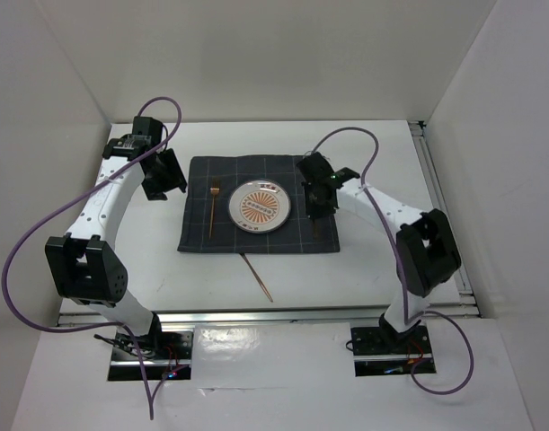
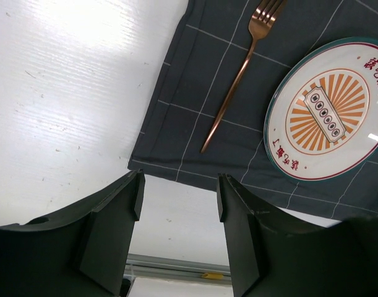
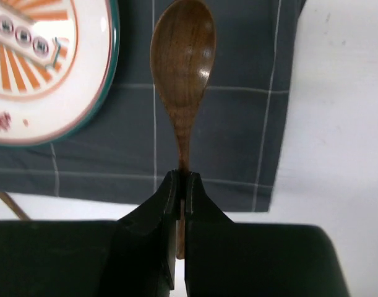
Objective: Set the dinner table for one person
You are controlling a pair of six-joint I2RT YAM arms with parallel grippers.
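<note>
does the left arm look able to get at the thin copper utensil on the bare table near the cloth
Probably yes: the left tool is open and empty, and the copper utensil lies uncovered on the dinner table, with no arm above it.

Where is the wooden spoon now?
In the right wrist view, the wooden spoon is pinched by its handle in the right gripper, over the checked cloth just right of the plate.

A lab: white panels wall the dinner table.
</note>
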